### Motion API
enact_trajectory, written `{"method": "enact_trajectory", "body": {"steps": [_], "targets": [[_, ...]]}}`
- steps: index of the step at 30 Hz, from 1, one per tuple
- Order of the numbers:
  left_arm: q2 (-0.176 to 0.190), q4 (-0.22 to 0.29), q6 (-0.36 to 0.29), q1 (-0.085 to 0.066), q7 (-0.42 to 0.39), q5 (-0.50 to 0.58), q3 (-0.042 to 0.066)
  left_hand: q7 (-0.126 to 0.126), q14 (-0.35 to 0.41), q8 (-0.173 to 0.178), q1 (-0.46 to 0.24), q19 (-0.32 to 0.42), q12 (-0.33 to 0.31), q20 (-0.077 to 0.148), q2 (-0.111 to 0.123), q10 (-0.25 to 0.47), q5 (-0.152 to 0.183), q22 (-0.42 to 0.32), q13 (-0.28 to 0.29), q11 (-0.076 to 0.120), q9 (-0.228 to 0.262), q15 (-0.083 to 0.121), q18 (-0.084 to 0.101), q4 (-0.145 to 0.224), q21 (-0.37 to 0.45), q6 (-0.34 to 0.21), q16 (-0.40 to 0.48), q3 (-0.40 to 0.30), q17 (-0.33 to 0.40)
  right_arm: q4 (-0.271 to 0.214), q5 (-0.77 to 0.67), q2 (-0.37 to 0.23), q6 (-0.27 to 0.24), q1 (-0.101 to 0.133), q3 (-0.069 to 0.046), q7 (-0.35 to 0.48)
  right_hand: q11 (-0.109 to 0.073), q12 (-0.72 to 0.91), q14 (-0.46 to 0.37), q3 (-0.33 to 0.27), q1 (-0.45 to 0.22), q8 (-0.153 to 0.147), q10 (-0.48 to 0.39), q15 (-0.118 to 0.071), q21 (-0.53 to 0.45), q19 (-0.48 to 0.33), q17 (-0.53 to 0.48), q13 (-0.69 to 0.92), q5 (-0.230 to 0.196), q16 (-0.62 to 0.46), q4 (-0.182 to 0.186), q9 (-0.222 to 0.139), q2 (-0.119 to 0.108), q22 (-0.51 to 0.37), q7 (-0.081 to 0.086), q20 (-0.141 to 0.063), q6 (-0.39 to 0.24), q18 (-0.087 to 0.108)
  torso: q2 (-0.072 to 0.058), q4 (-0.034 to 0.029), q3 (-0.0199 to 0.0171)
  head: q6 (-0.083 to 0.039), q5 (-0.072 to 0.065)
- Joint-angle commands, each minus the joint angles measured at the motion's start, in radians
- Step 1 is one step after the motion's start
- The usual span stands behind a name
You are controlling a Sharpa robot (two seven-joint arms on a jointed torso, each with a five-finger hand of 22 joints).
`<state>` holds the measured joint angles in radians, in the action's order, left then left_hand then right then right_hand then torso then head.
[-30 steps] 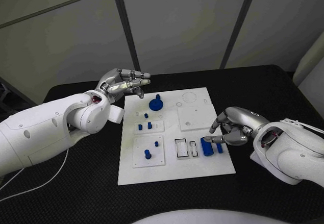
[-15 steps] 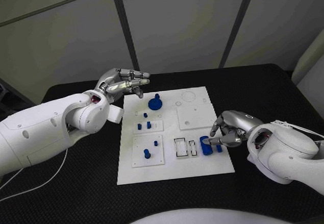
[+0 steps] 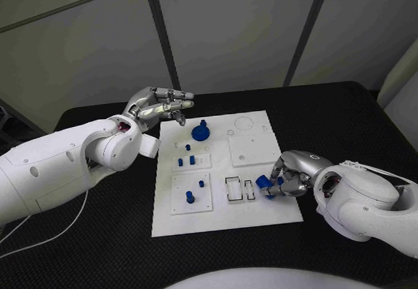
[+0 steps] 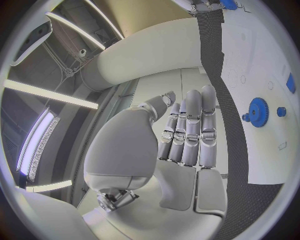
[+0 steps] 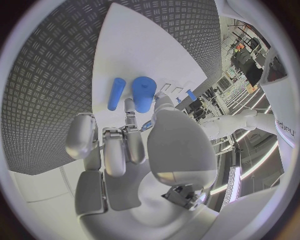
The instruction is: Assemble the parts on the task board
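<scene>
I see the task board [image 3: 223, 219] lying flat in the middle of the frame on the black table [image 3: 102, 256]. Nearest me on the board, lower left, a square inset [image 3: 191, 195] carries two upright blue pegs [image 3: 190, 198]. Just right of it sit two narrow white rectangular slots [image 3: 233, 189], and I cannot tell whether anything is in them.

At the board's lower right edge my right hand [image 3: 289, 177] has its fingers curled around a blue block [image 3: 265, 182]; in the right wrist view that block [image 5: 143, 93] stands at the fingertips, thumb alongside it, and I read it as pinched. A slimmer blue bar [image 5: 115, 93] lies on the board just beside the block, apart from the fingers.

Farther up, centre left, a smaller inset [image 3: 193, 161] holds two short blue pieces, with one more small blue piece just above it. Beyond that a blue gear [image 3: 201, 132] sits on the board near its top edge.

My left hand [image 3: 159, 106] hovers at the upper left beyond the board's far corner, fingers straight and together, holding nothing.
</scene>
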<state>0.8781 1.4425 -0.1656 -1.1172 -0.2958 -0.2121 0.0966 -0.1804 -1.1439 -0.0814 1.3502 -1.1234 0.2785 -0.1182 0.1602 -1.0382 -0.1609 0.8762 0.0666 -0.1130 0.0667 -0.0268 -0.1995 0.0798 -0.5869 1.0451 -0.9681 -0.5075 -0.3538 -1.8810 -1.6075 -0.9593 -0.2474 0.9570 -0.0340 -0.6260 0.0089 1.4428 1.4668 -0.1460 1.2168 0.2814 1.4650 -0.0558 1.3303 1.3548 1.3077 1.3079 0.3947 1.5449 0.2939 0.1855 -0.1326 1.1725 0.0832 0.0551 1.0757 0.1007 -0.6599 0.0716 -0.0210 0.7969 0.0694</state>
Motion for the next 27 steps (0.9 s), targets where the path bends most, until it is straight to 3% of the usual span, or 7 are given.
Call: {"method": "enact_trajectory", "body": {"steps": [1,8,15,23,27], "targets": [[0.0,0.002,0.012,-0.001,-0.005,0.002,0.001,-0.001,0.005,0.003,-0.005,0.003,0.004,0.0,-0.007,0.007,-0.005,-0.001,0.0,-0.002,0.0,0.0,0.017,0.001,0.005,-0.004,0.005,0.0,0.002,0.005,-0.029,0.006,0.041,-0.001,0.0,-0.017,0.0,-0.006,0.094,-0.006,-0.012,0.005,0.001,0.0,-0.001,0.0,0.217,0.088,-0.005,0.005,0.0,0.002,0.001,-0.002,0.001,0.001,-0.007,-0.016,0.0,-0.0009,0.001,0.002,-0.001],[0.001,0.002,0.013,-0.001,-0.005,0.002,0.001,-0.001,0.006,0.002,-0.008,0.004,0.006,-0.001,-0.008,0.008,-0.005,-0.001,0.0,-0.002,0.0,0.0,0.017,-0.001,0.006,-0.004,0.004,0.001,0.002,0.025,-0.037,0.023,0.053,-0.008,0.0,-0.024,0.0,-0.009,0.094,-0.006,-0.005,0.008,0.0,0.0,-0.002,-0.001,0.217,0.086,-0.008,0.005,-0.001,0.004,0.004,-0.003,0.001,0.001,-0.006,-0.016,0.0,-0.0004,0.0012,0.003,-0.001],[0.001,0.002,0.016,-0.001,-0.005,0.002,0.001,-0.001,0.006,0.002,-0.008,0.004,0.006,-0.001,-0.008,0.008,-0.005,-0.001,0.0,-0.002,0.0,0.0,0.017,-0.001,0.006,-0.004,0.004,0.001,0.002,0.036,-0.047,0.034,0.029,-0.017,0.0,-0.027,-0.004,-0.01,0.095,0.014,0.076,0.026,0.001,-0.003,0.001,0.002,0.222,0.09,0.031,0.006,-0.009,0.013,0.039,0.004,-0.003,-0.002,-0.004,-0.017,0.001,-0.0003,0.0012,0.005,0.001],[0.002,0.002,0.017,0.0,-0.005,0.002,0.001,-0.001,0.006,0.002,-0.008,0.004,0.006,-0.001,-0.008,0.008,-0.005,-0.001,0.0,-0.002,0.0,0.0,0.017,-0.001,0.006,-0.004,0.004,0.001,0.002,0.009,-0.054,0.029,-0.064,-0.02,0.0,-0.019,-0.013,-0.004,0.097,0.017,0.11,0.047,0.01,-0.01,0.01,0.009,0.229,0.102,0.077,0.01,-0.008,0.024,0.063,0.018,-0.013,-0.007,0.012,-0.019,0.001,-0.0003,0.0004,0.006,0.002],[0.002,0.002,0.017,0.0,-0.005,0.002,0.001,-0.001,0.006,0.002,-0.008,0.004,0.006,-0.001,-0.008,0.008,-0.005,-0.001,0.0,-0.002,0.0,0.0,0.017,-0.001,0.006,-0.004,0.004,0.001,0.002,-0.02,-0.047,0.019,-0.125,-0.02,0.0,-0.011,-0.017,0.0,0.098,0.015,0.108,0.052,0.015,-0.013,0.015,0.014,0.234,0.109,0.088,0.012,-0.004,0.027,0.075,0.026,-0.017,-0.01,0.02,-0.021,0.002,-0.0008,0.0018,0.002,0.001]]}}
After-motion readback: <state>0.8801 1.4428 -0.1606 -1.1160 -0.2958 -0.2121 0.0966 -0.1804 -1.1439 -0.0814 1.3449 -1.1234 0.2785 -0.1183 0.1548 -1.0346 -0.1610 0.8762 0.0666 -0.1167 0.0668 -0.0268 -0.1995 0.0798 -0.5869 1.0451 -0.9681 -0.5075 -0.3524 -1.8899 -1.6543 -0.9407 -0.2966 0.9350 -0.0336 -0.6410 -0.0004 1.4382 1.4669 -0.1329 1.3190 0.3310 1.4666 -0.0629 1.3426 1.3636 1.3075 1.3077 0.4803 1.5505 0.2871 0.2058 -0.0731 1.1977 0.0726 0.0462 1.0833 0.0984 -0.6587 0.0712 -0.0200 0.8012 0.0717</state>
